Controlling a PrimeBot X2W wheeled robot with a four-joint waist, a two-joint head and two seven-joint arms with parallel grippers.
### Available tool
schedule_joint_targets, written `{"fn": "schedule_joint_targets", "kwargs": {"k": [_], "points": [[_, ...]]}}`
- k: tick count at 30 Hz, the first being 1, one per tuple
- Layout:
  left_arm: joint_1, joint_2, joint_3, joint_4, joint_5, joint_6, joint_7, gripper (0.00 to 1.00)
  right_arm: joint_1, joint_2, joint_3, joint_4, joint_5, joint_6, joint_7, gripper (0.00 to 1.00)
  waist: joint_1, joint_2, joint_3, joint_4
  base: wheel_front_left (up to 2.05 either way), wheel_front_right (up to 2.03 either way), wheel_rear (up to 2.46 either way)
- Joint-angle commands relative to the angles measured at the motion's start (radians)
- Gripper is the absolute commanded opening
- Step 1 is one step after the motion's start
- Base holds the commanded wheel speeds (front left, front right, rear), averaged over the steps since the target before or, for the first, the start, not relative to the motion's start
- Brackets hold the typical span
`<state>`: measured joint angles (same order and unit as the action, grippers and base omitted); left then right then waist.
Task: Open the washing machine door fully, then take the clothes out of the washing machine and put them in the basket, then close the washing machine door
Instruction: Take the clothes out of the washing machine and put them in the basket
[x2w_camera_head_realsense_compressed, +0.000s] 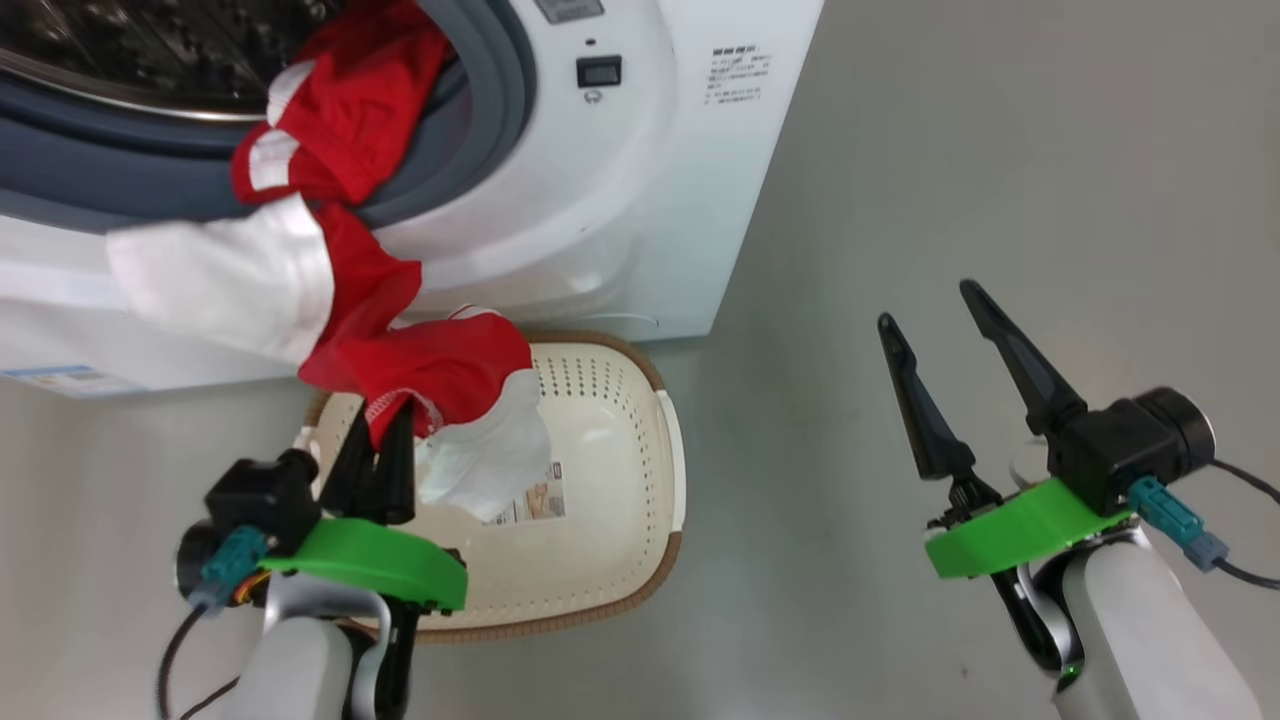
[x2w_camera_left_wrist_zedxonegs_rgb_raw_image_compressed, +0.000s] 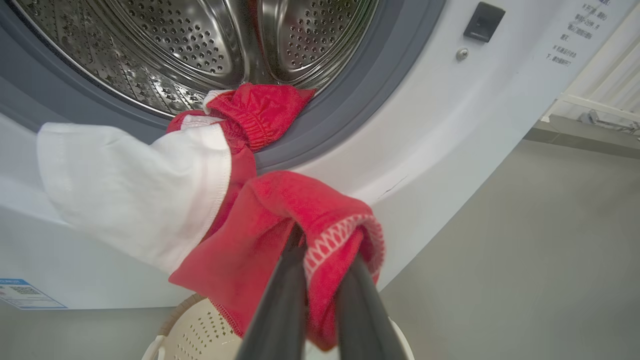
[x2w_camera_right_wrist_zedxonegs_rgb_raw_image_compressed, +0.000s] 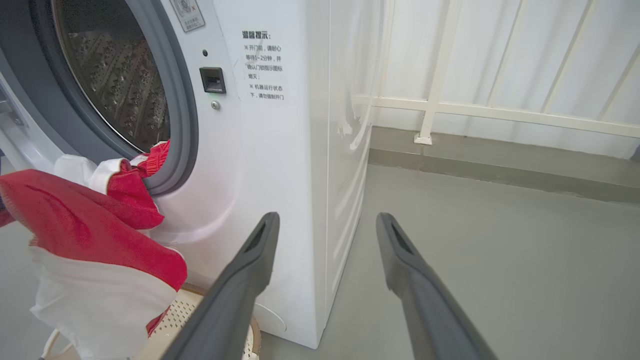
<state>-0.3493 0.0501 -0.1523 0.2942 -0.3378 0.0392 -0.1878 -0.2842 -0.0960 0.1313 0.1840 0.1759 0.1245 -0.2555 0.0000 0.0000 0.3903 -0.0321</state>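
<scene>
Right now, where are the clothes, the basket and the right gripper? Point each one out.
clothes (x2w_camera_head_realsense_compressed: 440, 365): head view, on the lower red fold of fabric.
basket (x2w_camera_head_realsense_compressed: 600, 400): head view, on its bare perforated inner wall.
right gripper (x2w_camera_head_realsense_compressed: 928, 305): head view, midway between the tips of its two spread fingers.

**Room setting: grey floor (x2w_camera_head_realsense_compressed: 1000, 150) bounded by a white railing (x2w_camera_right_wrist_zedxonegs_rgb_raw_image_compressed: 439, 65).**

The floor is a smooth, uniform grey surface with a faint sheen under soft, even light. In the right wrist view it runs back to a low grey kerb (x2w_camera_right_wrist_zedxonegs_rgb_raw_image_compressed: 500, 172), raised slightly above it. The railing stands on this kerb: upright bars joined by a horizontal rail (x2w_camera_right_wrist_zedxonegs_rgb_raw_image_compressed: 525, 117), with one post ending in a small white foot (x2w_camera_right_wrist_zedxonegs_rgb_raw_image_compressed: 422, 139). Behind the bars lies a pale, evenly lit backdrop (x2w_camera_right_wrist_zedxonegs_rgb_raw_image_compressed: 550, 50); whether it is wall or curtain cannot be told. The left wrist view shows kerb and rails at its upper right.
</scene>
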Motion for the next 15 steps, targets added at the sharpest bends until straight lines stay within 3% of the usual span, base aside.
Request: {"fn": "schedule_joint_targets", "kwargs": {"k": [1,15], "points": [[-0.031,0.013,0.024,0.012,-0.007,-0.012,-0.017,0.00,-0.021,-0.003,0.023,-0.027,0.001,0.006,-0.006,1.00,0.0000,0.0000,0.025,-0.007,0.00,0.00,0.00],[-0.238,0.004,0.002,0.526,-0.072,-0.061,-0.010,0.00,-0.059,-0.001,0.042,-0.039,0.017,0.006,-0.006,1.00,0.0000,0.0000,0.118,-0.053,0.00,0.00,0.00]]}}
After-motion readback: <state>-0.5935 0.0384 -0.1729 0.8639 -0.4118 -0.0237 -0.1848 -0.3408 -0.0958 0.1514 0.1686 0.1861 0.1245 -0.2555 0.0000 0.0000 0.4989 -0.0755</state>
